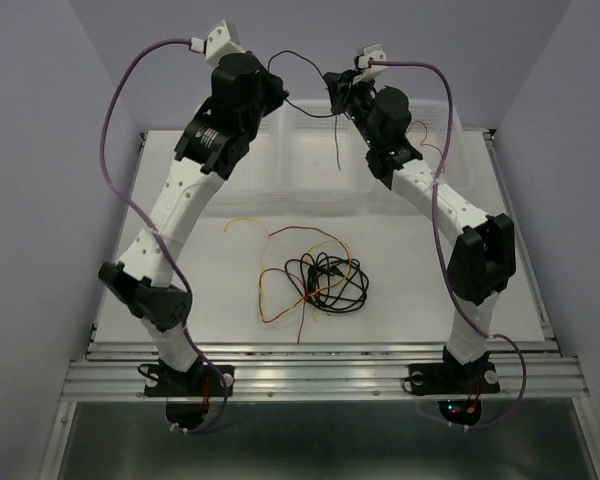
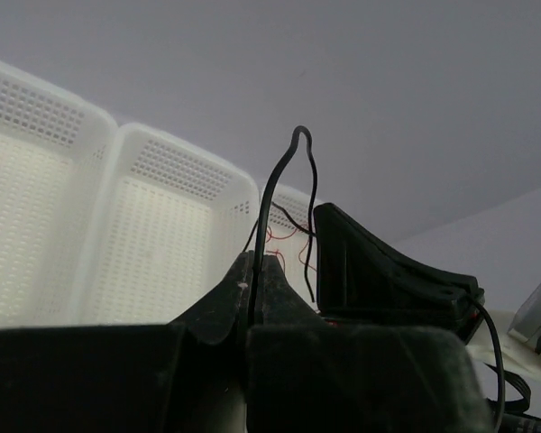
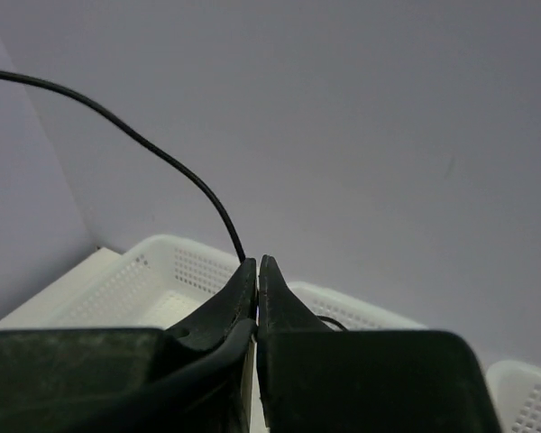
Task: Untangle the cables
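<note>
Pressed together close to the lens, the left pincer (image 2: 255, 263) pinches a thin black wire (image 2: 269, 194) that loops upward above its tips. White perforated plastic baskets (image 2: 162, 216) lie beyond it. Rightward, the right pincer (image 3: 257, 263) is likewise clamped on the thin black wire, which arcs away up-left. Below and between both pincers, a loose tangle of black, red and yellow wires (image 1: 315, 280) lies on the white worktop (image 1: 430, 290).
</note>
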